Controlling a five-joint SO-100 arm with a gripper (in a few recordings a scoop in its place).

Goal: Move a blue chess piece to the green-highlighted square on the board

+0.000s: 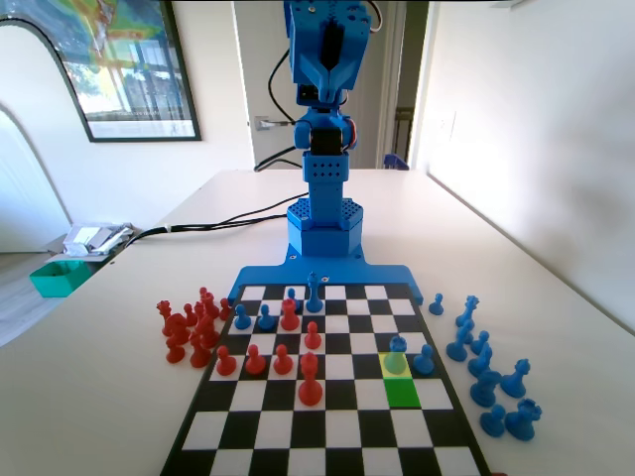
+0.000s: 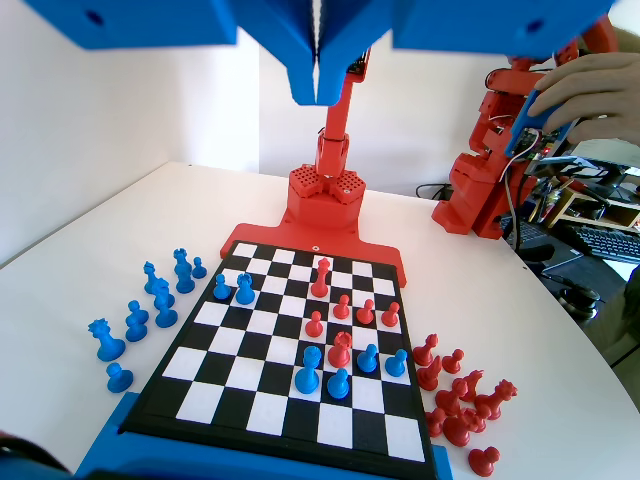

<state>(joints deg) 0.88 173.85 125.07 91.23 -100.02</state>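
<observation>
The board (image 1: 327,428) lies in front of the blue arm. A larger blue piece (image 1: 397,355) stands on the pale yellow square at the right in the fixed view. The green-highlighted square (image 1: 402,392) lies bare, one square nearer the camera. A blue pawn (image 1: 425,361) stands beside the larger piece, to its right. The wrist view shows the same pair at the board's (image 2: 262,402) left side, the larger piece (image 2: 244,290) inside the pawn (image 2: 222,288). My gripper (image 1: 332,59) is raised high over the arm's base, far from the pair. In the wrist view the gripper (image 2: 318,75) has its jaws pressed together, holding nothing.
Several captured blue pieces (image 1: 486,367) stand off the board on the right of the fixed view, and several red ones (image 1: 189,327) on the left. Red pieces (image 1: 288,342) and more blue ones (image 1: 314,294) fill the board's middle and far rows. A green tray (image 1: 60,279) sits far left.
</observation>
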